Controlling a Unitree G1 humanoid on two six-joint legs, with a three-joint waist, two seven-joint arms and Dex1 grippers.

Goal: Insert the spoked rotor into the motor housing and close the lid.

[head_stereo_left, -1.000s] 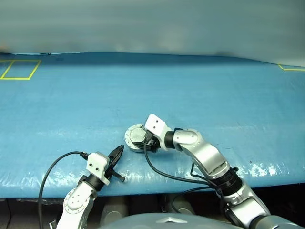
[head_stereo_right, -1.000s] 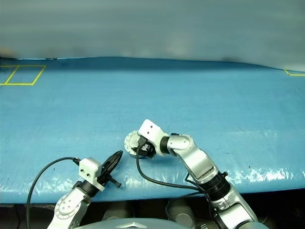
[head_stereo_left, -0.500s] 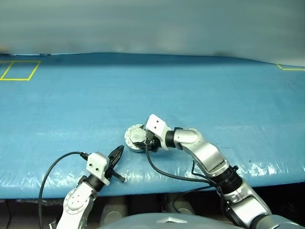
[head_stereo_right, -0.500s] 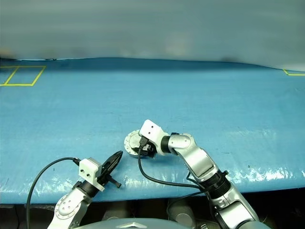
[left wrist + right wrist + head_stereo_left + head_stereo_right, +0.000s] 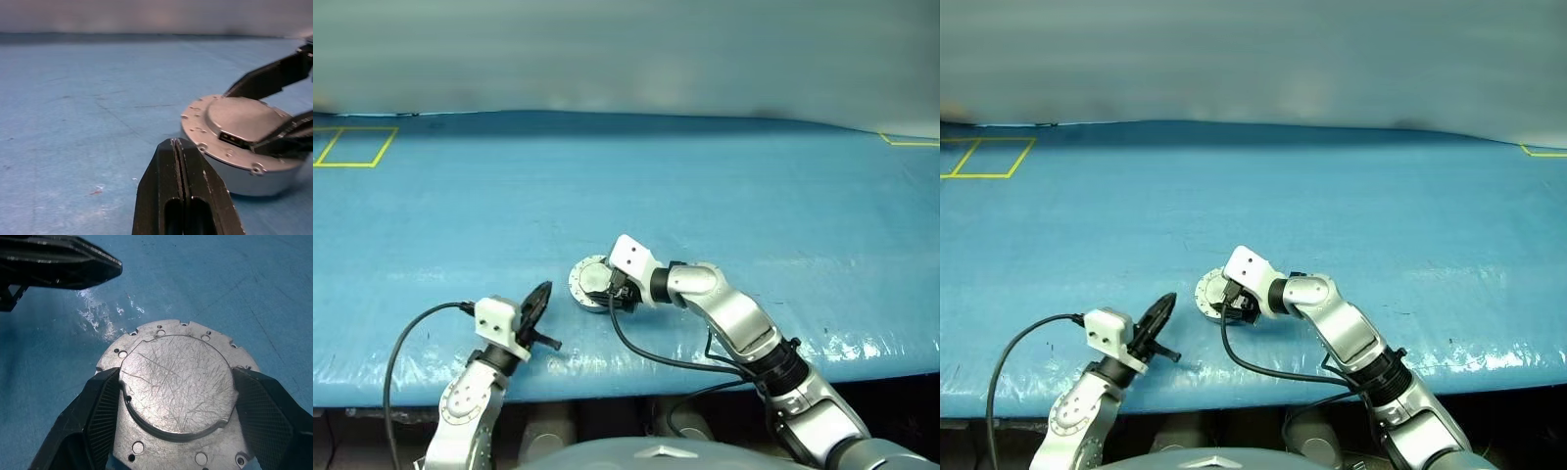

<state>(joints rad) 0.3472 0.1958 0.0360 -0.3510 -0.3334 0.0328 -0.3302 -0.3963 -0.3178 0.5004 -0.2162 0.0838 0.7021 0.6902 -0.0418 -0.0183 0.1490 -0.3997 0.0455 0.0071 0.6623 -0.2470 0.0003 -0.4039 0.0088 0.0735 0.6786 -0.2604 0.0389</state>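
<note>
Motor housing (image 5: 591, 283) resting flat on the blue table cover (image 5: 724, 196), near the front edge and about the middle, with the lid (image 5: 176, 384) already down on top: plain grey outer face up, raised circle scratched, small holes around the flange. No copper windings or spoked rotor to be seen, so presumably enclosed inside.

Right gripper (image 5: 171, 416) straddling the closed assembly, one black finger (image 5: 100, 406) at each side of the raised circle, pads touching or almost touching its edge; spread wide to span the disc. Whether truly squeezing or only framing it, impossible to tell. Left gripper (image 5: 177, 161) pressed fully together, empty, hanging low just beside the housing, tips pointed forward past its left side.

Judged from the look: solid machined metal, stiff, rather heavy for its small size, not fragile. Smooth bare faces, likely slippery under hard pads, and a shallow profile giving little height to catch. Best taken across the diameter, on the side wall under the flange, or pressed straight down on the raised circle to seat the lid. Risk of sliding on the glossy cover if pushed from one side only.
</note>
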